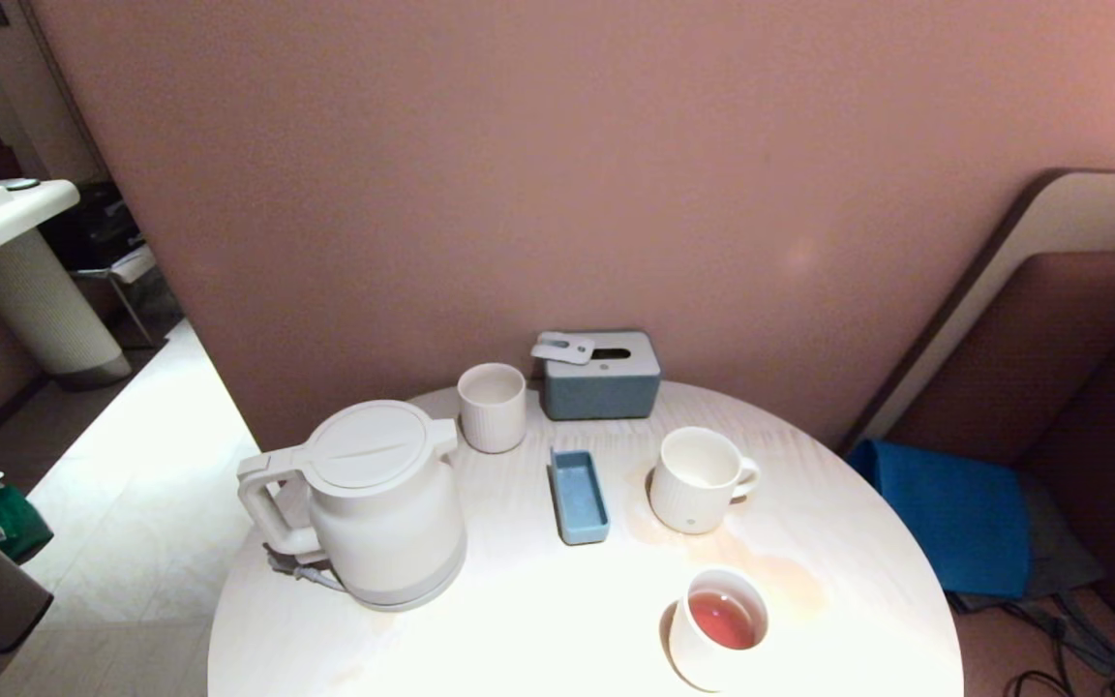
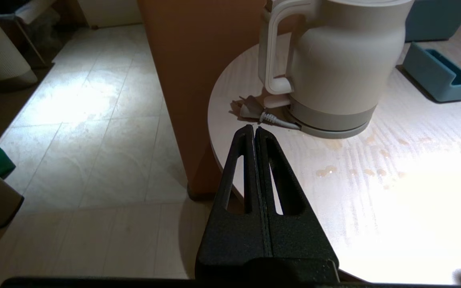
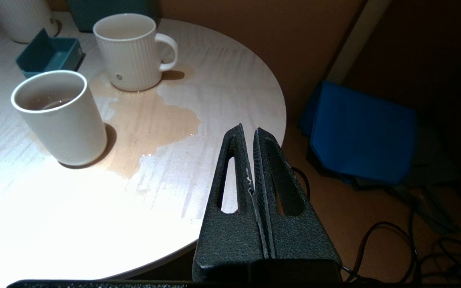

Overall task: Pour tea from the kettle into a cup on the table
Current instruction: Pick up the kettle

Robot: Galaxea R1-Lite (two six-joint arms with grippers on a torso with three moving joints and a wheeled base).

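Your left gripper (image 2: 254, 130) hangs with its jaws pressed together on nothing, over the near left edge of the table (image 2: 374, 192); your right gripper (image 3: 248, 132) is likewise closed and empty, by the near right edge. Neither shows in the head view. The kettle (image 2: 334, 64) stands just ahead of the left gripper, apart from it, its loop handle (image 2: 270, 52) turned toward that side and its cord (image 2: 272, 119) trailing at the base. Risk, in my judgement: closed jaws will knock the handle, not take it, so you must open first, and the cord could drag on a lift. A tea spill (image 3: 150, 120) already spreads from the ribbed cup (image 3: 130, 50) toward the plain cup (image 3: 60, 116) that holds tea; a wet surface could let a nudged cup slide. The ribbed cup stands well beyond the right gripper, right of the blue tray (image 1: 579, 496), handle pointing right.
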